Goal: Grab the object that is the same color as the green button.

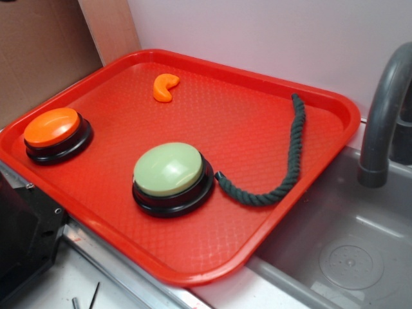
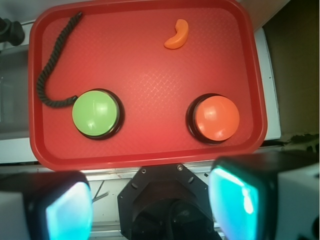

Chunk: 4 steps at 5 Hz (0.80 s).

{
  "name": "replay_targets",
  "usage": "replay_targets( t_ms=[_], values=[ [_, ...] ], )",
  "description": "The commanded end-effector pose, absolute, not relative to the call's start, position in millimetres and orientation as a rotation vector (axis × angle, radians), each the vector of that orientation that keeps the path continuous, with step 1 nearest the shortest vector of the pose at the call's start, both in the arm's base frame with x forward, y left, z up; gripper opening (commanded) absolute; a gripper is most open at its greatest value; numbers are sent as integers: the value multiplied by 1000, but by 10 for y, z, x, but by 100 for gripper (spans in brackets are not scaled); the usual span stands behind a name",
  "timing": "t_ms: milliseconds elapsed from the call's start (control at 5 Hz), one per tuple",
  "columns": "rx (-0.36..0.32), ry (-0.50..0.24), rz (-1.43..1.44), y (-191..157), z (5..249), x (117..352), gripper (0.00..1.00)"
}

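A dark green twisted rope, finger-thick and limp, lies on a red plastic tray in a long hooked curve. In the exterior view its long stretch runs from the tray's far right rim toward the front, then bends back so one end sits just beside the black base of the large pale-green domed button. The gripper hangs above the tray's near edge, its fingers spread apart and holding nothing.
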State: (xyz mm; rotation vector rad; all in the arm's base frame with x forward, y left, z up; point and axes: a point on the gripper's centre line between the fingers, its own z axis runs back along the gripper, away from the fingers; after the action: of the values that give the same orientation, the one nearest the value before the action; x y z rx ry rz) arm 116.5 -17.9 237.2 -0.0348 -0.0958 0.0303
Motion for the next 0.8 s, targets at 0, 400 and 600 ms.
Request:
replay_targets(
  t_ms=[0, 400, 600],
  values=[
    [-35, -96, 30, -179, 2372, 1165, 100],
    [-90, -77, 422, -272, 2189, 1486, 100],
    [-94, -75, 528, -412, 2032, 1793, 100]
  ],
)
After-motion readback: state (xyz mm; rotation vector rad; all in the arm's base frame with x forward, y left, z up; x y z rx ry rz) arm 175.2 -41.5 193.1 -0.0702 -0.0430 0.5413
